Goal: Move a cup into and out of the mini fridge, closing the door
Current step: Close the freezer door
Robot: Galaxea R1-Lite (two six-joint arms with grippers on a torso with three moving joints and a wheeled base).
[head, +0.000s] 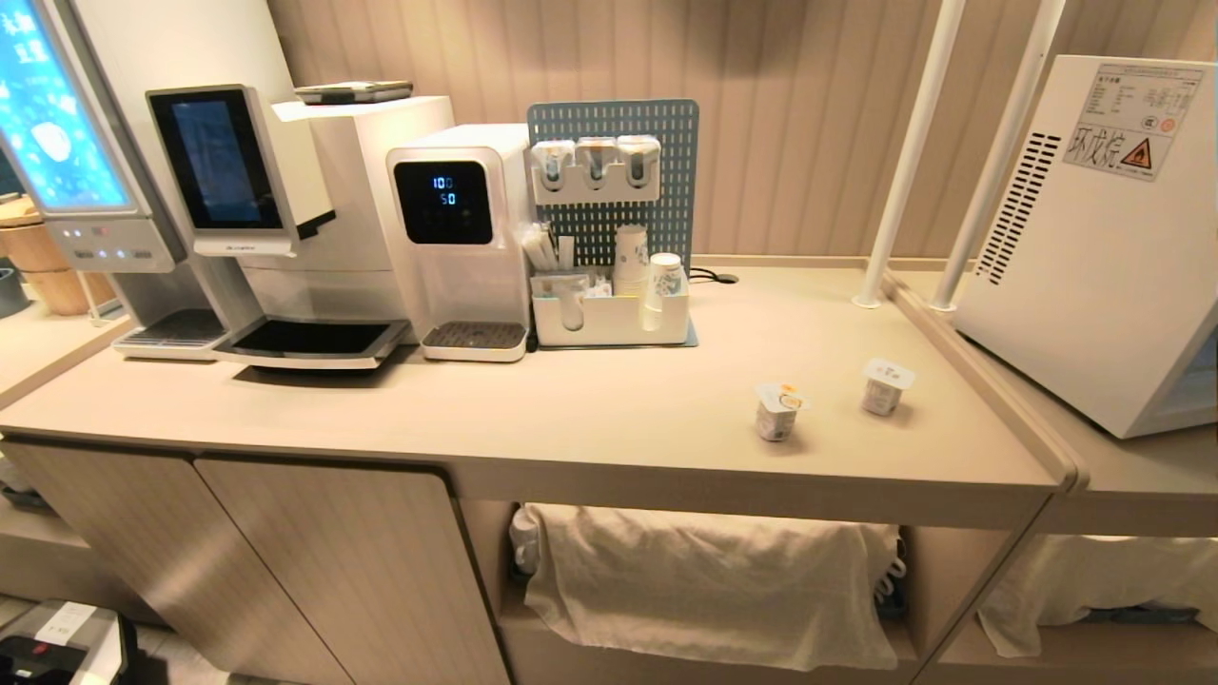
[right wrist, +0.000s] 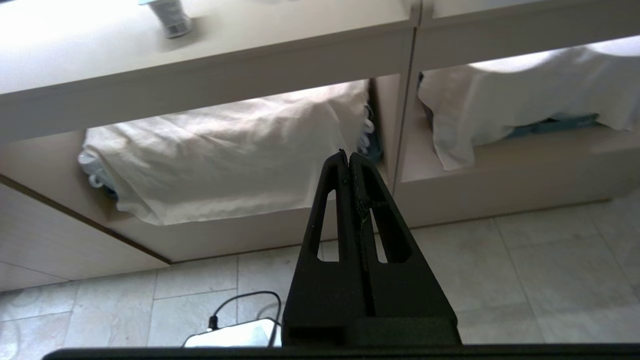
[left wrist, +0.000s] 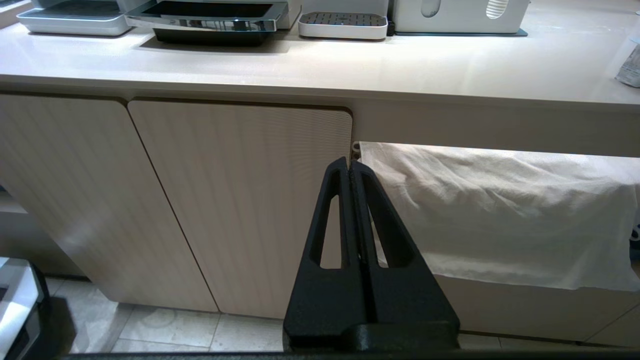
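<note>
My head view shows two small sealed cups (head: 778, 411) (head: 885, 386) on the counter (head: 590, 409), beside the mini fridge (head: 1094, 257); neither arm appears there. My wrist views show my left gripper (left wrist: 349, 165) and right gripper (right wrist: 348, 156) pressed closed, empty, below counter level near cloth-draped shelves (right wrist: 230, 150).

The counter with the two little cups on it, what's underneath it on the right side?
Under the counter is an open shelf draped with a white cloth. The cloth covers whatever is stored there; only small bits show at its edges.
</note>
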